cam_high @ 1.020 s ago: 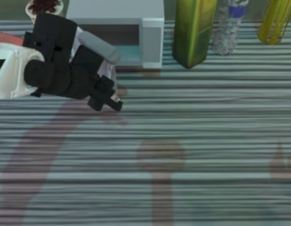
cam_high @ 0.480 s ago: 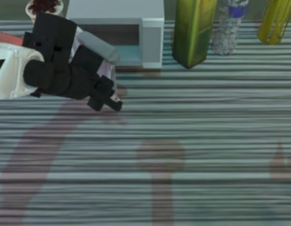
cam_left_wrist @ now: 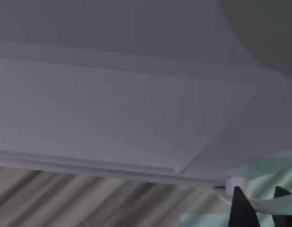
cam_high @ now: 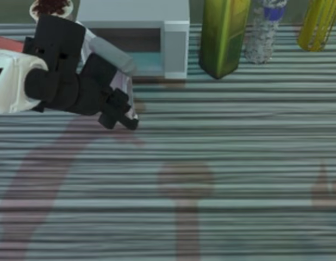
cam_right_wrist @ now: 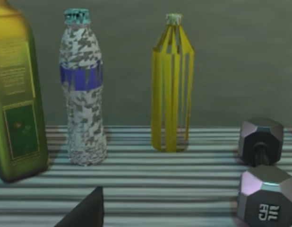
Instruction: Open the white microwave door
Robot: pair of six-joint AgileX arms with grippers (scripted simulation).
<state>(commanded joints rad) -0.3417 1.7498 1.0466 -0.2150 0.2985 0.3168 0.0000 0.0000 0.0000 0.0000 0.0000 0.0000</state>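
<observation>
The white microwave stands at the back of the table, left of centre. Its dark cavity with a pale teal floor is exposed. The door is swung out toward the left and the front, and in the left wrist view the door fills most of the picture. My left gripper is at the door's free edge, shut on its white handle, which passes between the dark fingertips. Part of my right gripper shows only in its own wrist view, far from the microwave.
A tall green bottle, a clear bottle with a blue label and a yellow bottle stand right of the microwave. A bowl sits at the back left. A dark dumbbell lies near the right arm.
My left gripper has shifted slightly to the left and a touch to the front with the door handle in it, and the door has swung a little further. Nothing else has moved.
</observation>
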